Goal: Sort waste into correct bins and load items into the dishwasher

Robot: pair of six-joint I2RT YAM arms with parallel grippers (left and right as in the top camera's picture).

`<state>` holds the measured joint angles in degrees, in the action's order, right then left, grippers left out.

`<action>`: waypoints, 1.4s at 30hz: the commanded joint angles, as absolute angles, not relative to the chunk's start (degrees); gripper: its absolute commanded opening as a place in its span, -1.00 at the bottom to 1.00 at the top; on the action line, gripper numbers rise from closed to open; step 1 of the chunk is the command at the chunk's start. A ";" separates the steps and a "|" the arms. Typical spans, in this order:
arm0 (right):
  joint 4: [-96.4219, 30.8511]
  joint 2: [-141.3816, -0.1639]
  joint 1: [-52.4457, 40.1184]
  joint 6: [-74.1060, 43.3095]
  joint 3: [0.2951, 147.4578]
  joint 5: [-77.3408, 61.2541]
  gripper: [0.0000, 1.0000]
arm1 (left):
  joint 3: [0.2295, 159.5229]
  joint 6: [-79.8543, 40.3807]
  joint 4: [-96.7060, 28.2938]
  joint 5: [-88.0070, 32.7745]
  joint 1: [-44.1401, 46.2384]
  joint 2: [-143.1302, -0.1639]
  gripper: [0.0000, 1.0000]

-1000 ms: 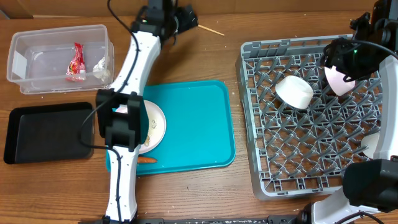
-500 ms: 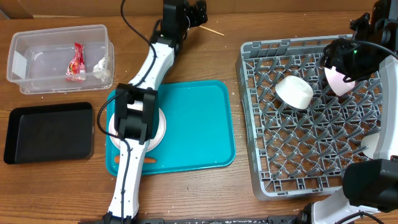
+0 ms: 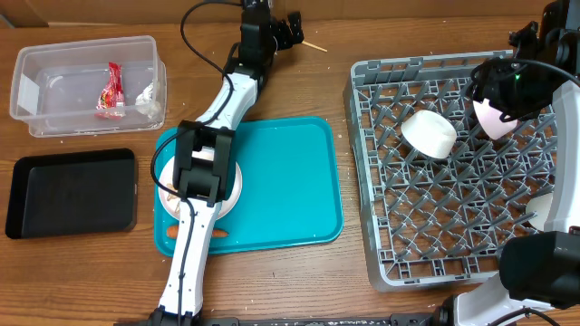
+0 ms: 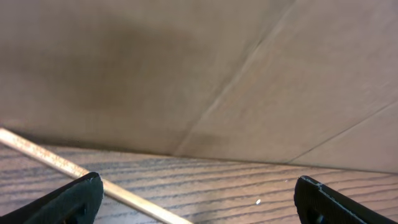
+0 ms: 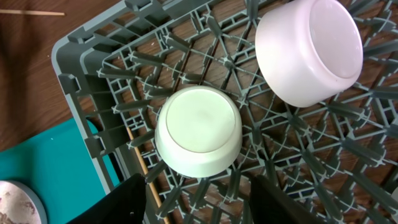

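My left gripper (image 3: 292, 25) (image 4: 198, 198) is open at the table's back edge, its jaws astride a wooden chopstick (image 3: 313, 43) (image 4: 56, 163) lying on the wood, not touching it. My right gripper (image 3: 500, 89) (image 5: 199, 200) is open and empty above the grey dish rack (image 3: 381, 226). In the rack an upturned white cup (image 3: 429, 132) (image 5: 198, 130) and a pale pink bowl (image 3: 492, 118) (image 5: 309, 48) rest on the pegs; a second chopstick (image 5: 138, 163) lies between the pegs. A plate with food scraps (image 3: 227, 186) sits on the teal tray, half hidden by my left arm.
A clear tub (image 3: 36, 113) at the back left holds a red wrapper (image 3: 111, 89) and tissue (image 3: 149, 100). A black tray (image 3: 71, 192) lies in front of it. The teal tray (image 3: 285, 181) is mid-table with an orange carrot (image 3: 219, 233) at its front edge. A cardboard wall backs the table.
My left arm has swung right and farther back, bringing its gripper up to the chopstick at the table's rear. The right arm has not moved.
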<state>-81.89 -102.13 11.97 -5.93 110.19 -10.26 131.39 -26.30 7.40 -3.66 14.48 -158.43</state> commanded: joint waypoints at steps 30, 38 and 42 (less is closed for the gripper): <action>-84.40 -102.24 11.97 -5.52 111.37 -9.93 0.12 | 132.29 -13.26 -24.86 -2.33 14.17 -157.64 1.00; -84.31 -102.24 11.97 -5.52 111.37 -9.93 0.12 | 132.29 -11.05 -30.15 5.13 14.68 -149.40 1.00; -83.66 -102.24 11.97 -5.52 111.37 -9.96 0.12 | 132.27 -8.95 -18.06 3.31 15.03 -149.69 1.00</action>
